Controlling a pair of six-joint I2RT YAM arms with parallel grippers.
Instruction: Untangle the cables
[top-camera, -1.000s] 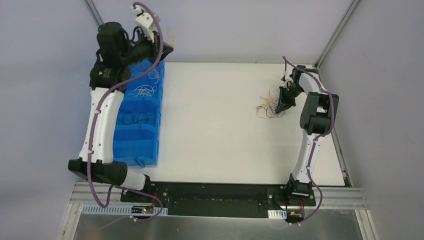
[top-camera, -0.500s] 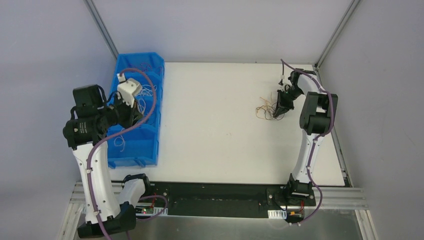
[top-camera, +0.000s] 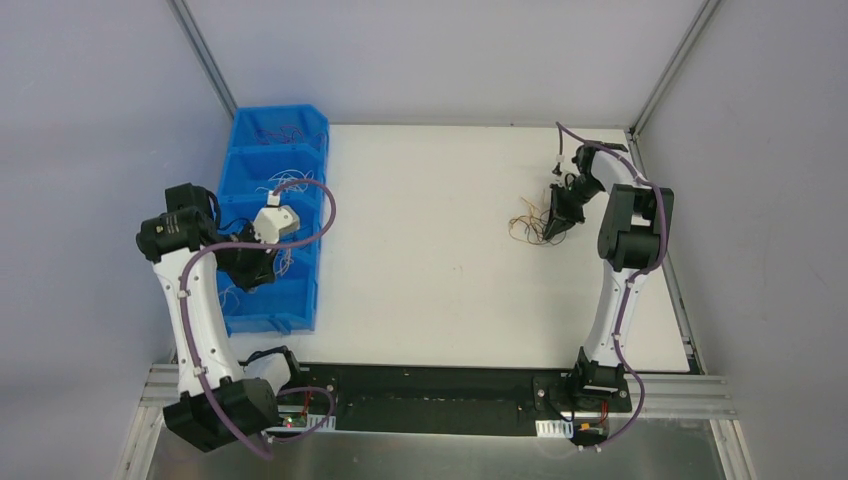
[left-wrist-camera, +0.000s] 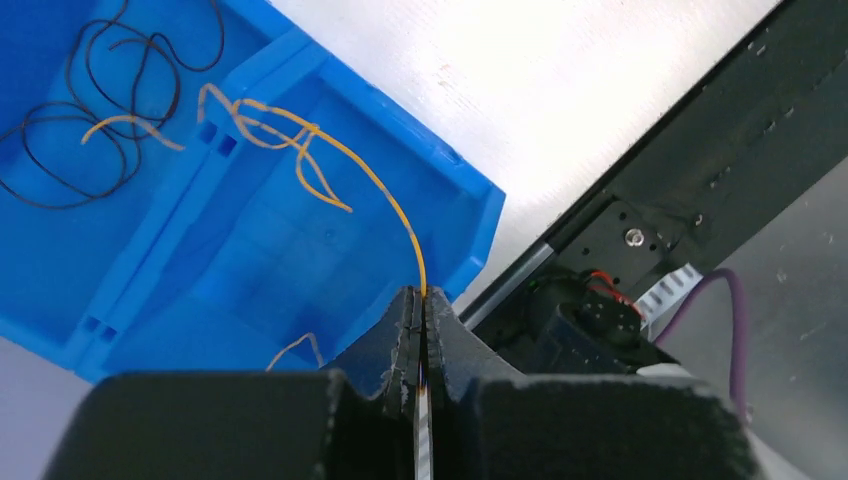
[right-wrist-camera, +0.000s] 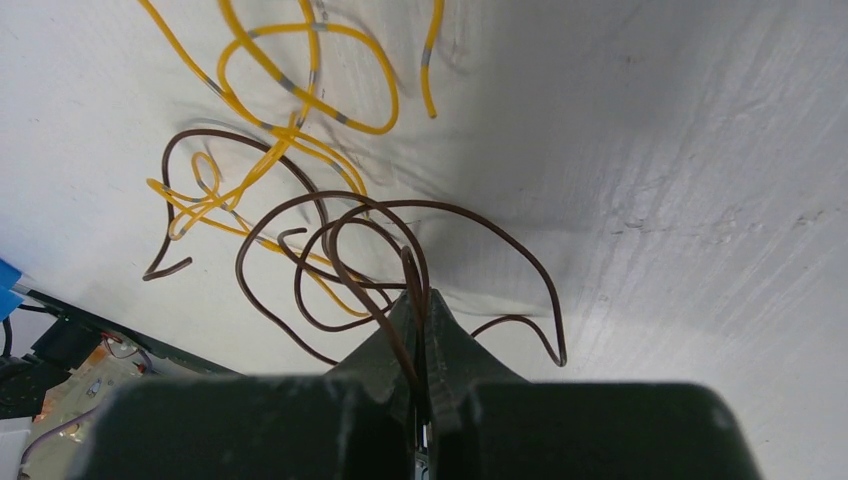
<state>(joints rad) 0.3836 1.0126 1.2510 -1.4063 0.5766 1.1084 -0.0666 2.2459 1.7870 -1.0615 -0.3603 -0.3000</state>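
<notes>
Nearest, above the near end of the long blue plastic bin (top-camera: 274, 114) with divided compartments, set along the left edge of the white tabletop (top-camera: 430, 260): the left gripper (left-wrist-camera: 418, 318), fingers pressed together and pinching one end of a hair-thin orange-yellow wire (left-wrist-camera: 372, 180). From the fingertips, arcing over the bin's nearest compartment to the divider, with small loops draped across that divider. Just beyond, in the next compartment, a loose coil of thin black wires (left-wrist-camera: 100, 110) on the blue floor, a short orange piece lying among them. Farther off, well apart from the bin, right of the tabletop's middle and about halfway between front and back: the tangled bunch of thin cables (top-camera: 528, 226) on the bare tabletop. At that bunch's right side, the right gripper (right-wrist-camera: 420, 312), fingers closed tight on a dark brown wire (right-wrist-camera: 470, 213) looping out to both sides of the tips. Beyond the brown loops, yellow wires with grey bands (right-wrist-camera: 312, 60), curled on the surface and crossing the brown ones; exact knotting impossible to tell.
</notes>
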